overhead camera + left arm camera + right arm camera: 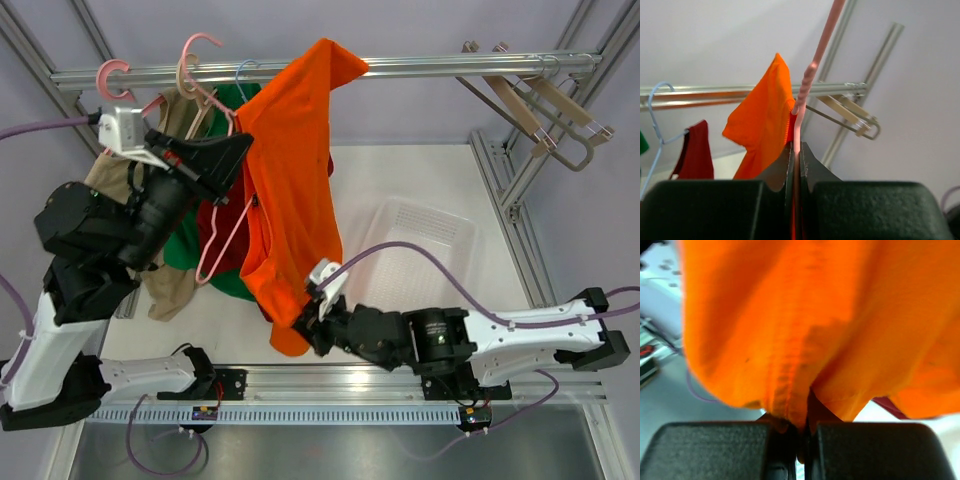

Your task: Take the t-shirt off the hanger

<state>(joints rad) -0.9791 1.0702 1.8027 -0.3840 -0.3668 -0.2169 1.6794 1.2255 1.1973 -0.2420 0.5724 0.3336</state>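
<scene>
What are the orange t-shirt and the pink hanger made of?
The orange t-shirt looks like soft matte cloth, probably cotton knit: it folds, drapes and shows a stitched hem. The pink hanger looks like smooth, slightly glossy plastic, with moulded ridges.

T-shirt held up in front of the rail; other garments to its left, spare hangers at the rail's right end, basket on table at right.

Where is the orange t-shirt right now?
In the top view the orange t-shirt is held up left of centre in front of the rail, right of the green garment, its hem clamped by the right gripper.
</scene>
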